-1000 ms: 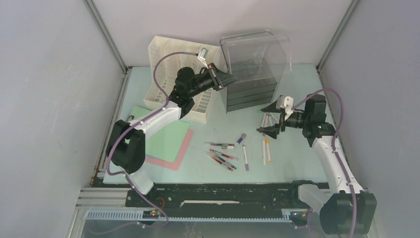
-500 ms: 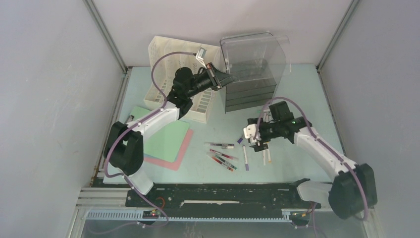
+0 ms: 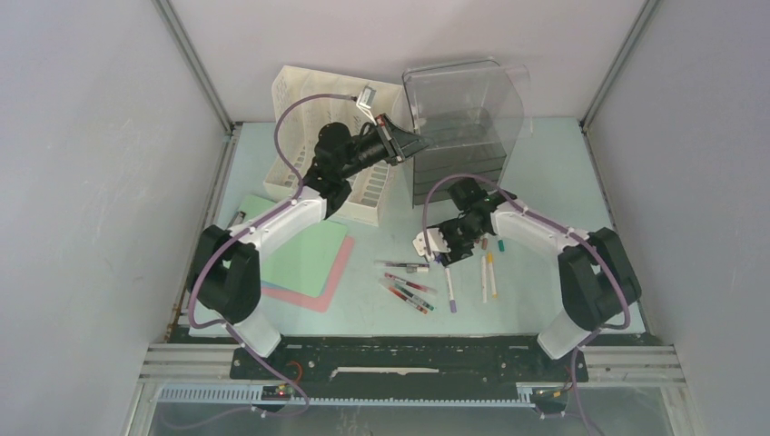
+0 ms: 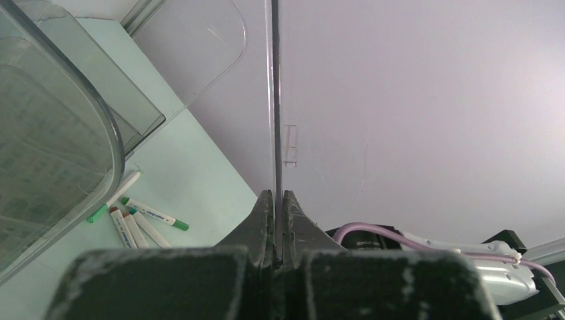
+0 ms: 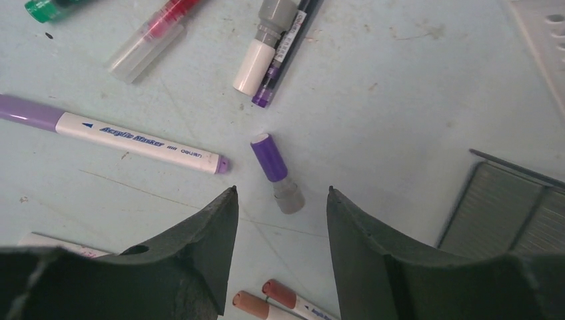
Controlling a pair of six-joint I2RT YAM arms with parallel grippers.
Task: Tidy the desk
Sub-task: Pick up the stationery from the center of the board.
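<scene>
While my left gripper (image 4: 278,197) clamps the clear cover (image 4: 274,100), my right gripper (image 5: 280,192) hangs open over a purple cap (image 5: 270,159).

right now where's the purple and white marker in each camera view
top external: the purple and white marker lies right of centre on the desk, just below the right pincer.
left wrist: not in it.
right wrist: left of middle, its long purple end running to the left edge.
shared landmark: the pale green desk, which shows in all three views.
</scene>
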